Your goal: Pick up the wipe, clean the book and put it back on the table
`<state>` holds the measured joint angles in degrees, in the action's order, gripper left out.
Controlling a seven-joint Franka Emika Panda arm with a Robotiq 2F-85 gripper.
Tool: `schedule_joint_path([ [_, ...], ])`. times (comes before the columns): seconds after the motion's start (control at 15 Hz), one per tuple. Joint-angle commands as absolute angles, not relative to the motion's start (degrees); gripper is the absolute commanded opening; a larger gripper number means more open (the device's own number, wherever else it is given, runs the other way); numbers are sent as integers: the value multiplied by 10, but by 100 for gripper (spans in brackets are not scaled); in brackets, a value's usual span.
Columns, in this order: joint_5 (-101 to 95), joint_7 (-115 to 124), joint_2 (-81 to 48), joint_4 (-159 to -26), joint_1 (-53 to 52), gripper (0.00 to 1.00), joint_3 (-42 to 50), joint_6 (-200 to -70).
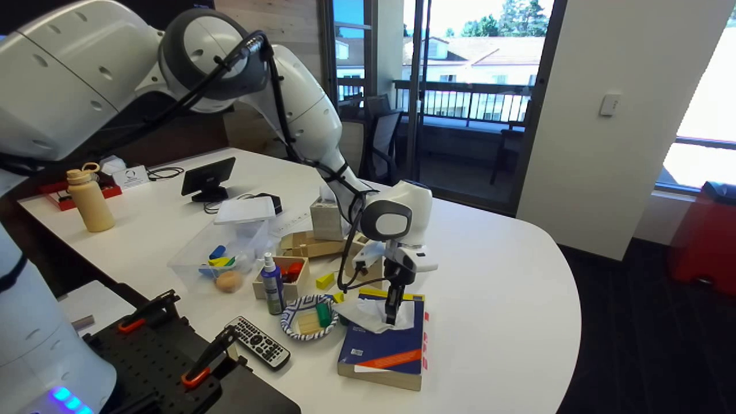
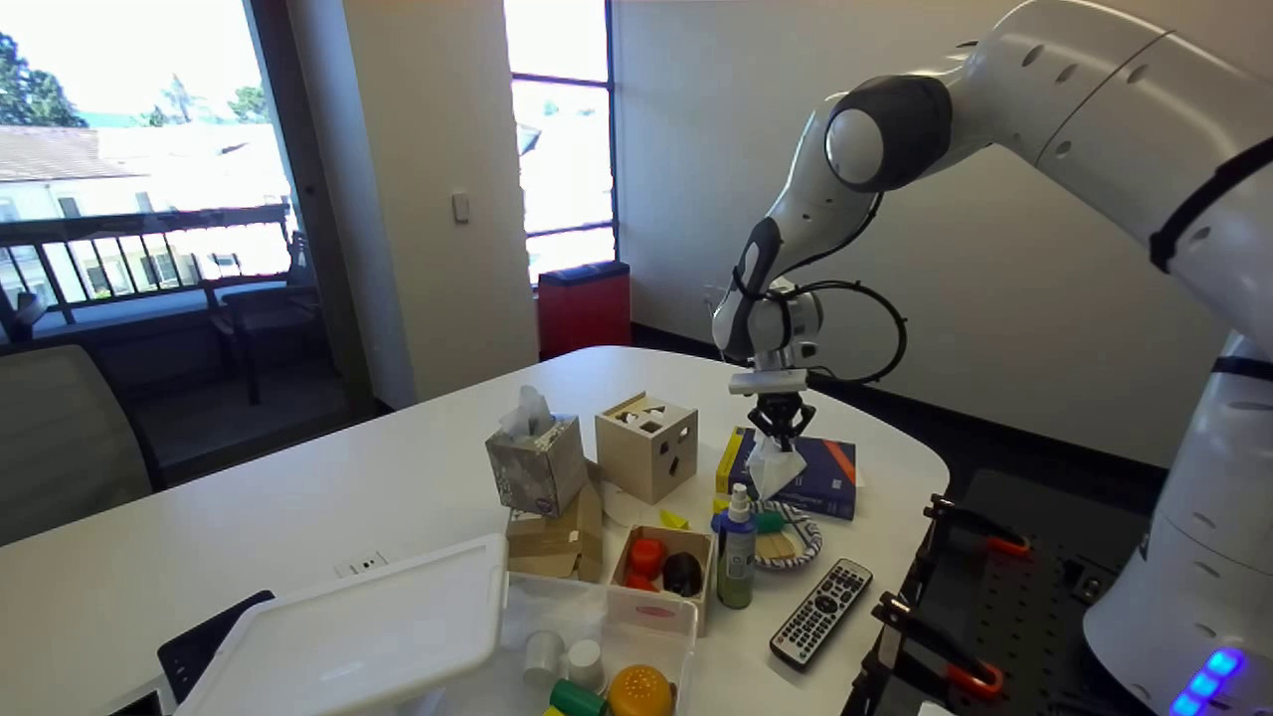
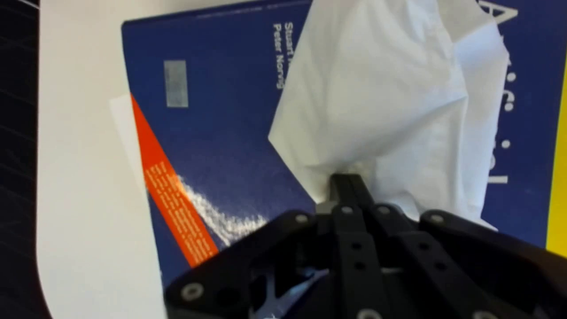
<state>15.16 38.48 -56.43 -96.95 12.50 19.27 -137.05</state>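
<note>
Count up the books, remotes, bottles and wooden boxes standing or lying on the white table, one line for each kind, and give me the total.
Book: 1
Remote: 1
Bottles: 2, the spray bottle and the water bottle
Wooden boxes: 2, the open box and the box with cut-out holes
Total: 6

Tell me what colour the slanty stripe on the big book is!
The stripe is orange-red, on the book's dark blue cover. It shows best in the wrist view.
</note>
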Motion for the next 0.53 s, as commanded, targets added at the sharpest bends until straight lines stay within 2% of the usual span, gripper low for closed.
schedule_joint_path([
  [0.0, 161, 374, -544, -975, 138, 0, 164, -1331],
  [0.47, 165, 404, -559, -974, 121, 0, 176, -1428],
])
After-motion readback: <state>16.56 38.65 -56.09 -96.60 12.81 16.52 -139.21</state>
